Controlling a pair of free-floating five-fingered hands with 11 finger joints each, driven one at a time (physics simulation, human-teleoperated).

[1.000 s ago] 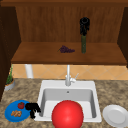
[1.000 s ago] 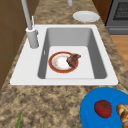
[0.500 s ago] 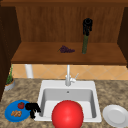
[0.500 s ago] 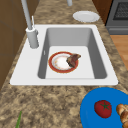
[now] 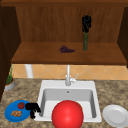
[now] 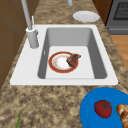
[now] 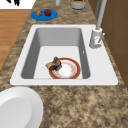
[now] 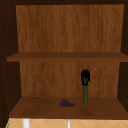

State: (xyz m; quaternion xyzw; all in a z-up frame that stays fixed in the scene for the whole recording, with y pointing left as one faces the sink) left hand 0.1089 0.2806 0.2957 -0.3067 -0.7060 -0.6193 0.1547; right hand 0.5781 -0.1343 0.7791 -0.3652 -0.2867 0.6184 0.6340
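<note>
Black right robot hand point(image 5: 86, 23) is gripping the top of an upright green cucumber point(image 5: 85, 42) on the shelf point(image 5: 37, 56), front view; grapes point(image 5: 66, 49) lying near it. I'm seeing the left robot hand point(image 5: 32, 108), fingers curling down, empty, at the blue plate point(image 5: 10, 113) on the desk point(image 5: 107, 87). Upper view: same right hand point(image 8: 85, 77) clasping the cucumber point(image 8: 85, 95).

Even, flat simulator light; soft blur, faint shadows.
</note>
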